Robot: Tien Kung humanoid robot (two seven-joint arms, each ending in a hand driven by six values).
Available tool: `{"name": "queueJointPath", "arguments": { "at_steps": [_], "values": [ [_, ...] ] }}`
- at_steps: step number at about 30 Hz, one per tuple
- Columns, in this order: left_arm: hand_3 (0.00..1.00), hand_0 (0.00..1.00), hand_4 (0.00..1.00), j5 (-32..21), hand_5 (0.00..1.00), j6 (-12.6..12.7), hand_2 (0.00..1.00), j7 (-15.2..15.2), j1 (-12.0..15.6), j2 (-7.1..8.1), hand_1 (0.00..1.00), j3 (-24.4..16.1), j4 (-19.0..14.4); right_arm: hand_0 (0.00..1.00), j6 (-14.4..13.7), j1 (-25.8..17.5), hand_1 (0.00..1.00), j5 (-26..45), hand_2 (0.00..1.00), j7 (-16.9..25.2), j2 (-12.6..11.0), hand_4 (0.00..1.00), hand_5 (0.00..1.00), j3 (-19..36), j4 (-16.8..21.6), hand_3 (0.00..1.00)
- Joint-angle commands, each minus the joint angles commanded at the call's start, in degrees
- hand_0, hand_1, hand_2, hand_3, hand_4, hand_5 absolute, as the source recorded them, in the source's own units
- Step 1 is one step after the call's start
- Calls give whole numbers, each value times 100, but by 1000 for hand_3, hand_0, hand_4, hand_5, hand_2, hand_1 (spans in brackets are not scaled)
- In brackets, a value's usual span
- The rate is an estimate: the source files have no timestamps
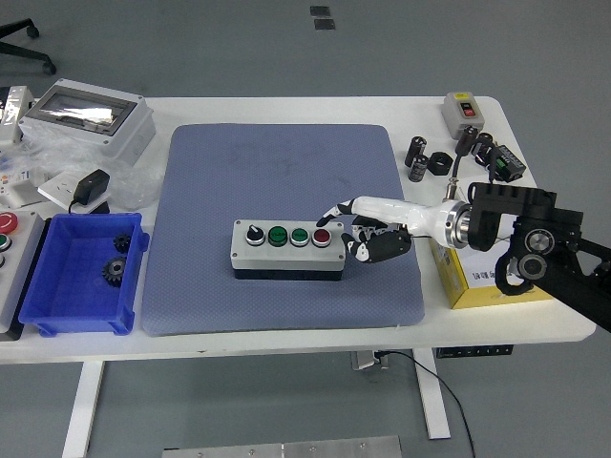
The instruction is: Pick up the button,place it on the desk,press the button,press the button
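Note:
A grey button box (286, 247) lies on the blue-grey mat (277, 172), slightly below its middle. Its top carries a black knob (254, 234), two green buttons (288, 235) and a red button (322, 237). My right hand (361, 232) reaches in from the right at the box's right end. Its white index finger (336, 210) is stretched out, with the tip just above and behind the red button. The other fingers (379, 245) are curled and hold nothing. The left arm is out of view.
A blue bin (81, 277) holding black gears sits at the left front, with a grey enclosure (88, 117) and a black adapter (92, 186) behind it. A yellow box (477, 277) lies under my right forearm. Black cylinders (417, 157) and a small switch box (464, 110) stand at the back right.

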Motion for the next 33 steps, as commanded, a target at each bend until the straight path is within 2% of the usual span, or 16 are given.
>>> {"name": "queueJointPath", "arguments": {
  "at_steps": [3,6,7,12,13,16,18,19,24,25,30,31,33],
  "values": [
    [564,576,2,15,2,2,477,-11,7,-12,499,-1,8,14,-318,-349,133,-119,190,222,215,150,70,433,-109,813],
    [564,576,2,24,2,27,477,-28,13,-37,499,13,26,14,-843,-755,133,-287,190,591,571,150,70,890,-353,813],
    [563,576,2,30,2,48,477,-27,17,-48,498,24,34,44,-1065,-899,210,-241,297,747,705,346,173,1045,-457,829],
    [563,576,2,89,2,232,477,-21,22,-94,498,94,97,44,-2043,-1532,210,406,297,1633,1317,346,173,1686,-896,829],
    [564,576,2,103,2,273,476,-34,24,-102,498,107,117,270,-2248,-1665,472,590,605,1864,1444,483,223,1810,-982,830],
    [564,576,2,193,2,381,476,-79,31,-128,498,122,180,270,-2784,-2051,472,1117,605,2514,1758,483,223,2051,-1217,830],
    [564,576,2,278,2,423,476,-119,37,-144,498,109,222,270,-3080,-2270,472,1412,605,2897,1839,483,223,2090,-1295,830],
    [565,576,2,328,2,434,477,-138,36,-149,497,96,239,616,-3204,-2359,670,1529,694,3056,1858,554,289,2099,-1305,758],
    [565,576,2,663,2,472,477,-267,-3,-154,497,-46,321,616,-3787,-2662,670,1740,694,3741,1887,554,289,2154,-1190,758],
    [564,576,2,755,2,476,473,-304,-24,-150,494,-92,343,748,-3890,-2705,714,1662,737,3838,1880,602,371,2192,-1126,719],
    [564,576,2,1143,2,516,473,-668,-83,-135,494,-276,541,748,-4243,-2788,714,1212,737,3973,1804,602,371,2402,-843,719],
    [553,619,126,1227,2,522,476,-732,-89,-134,503,-312,580,782,-4297,-2793,739,1129,765,3972,1787,658,485,2438,-803,723],
    [553,619,126,1430,2,538,476,-863,-99,-131,503,-396,664,782,-4388,-2814,739,991,765,3959,1743,658,485,2517,-732,723]
  ]
}}
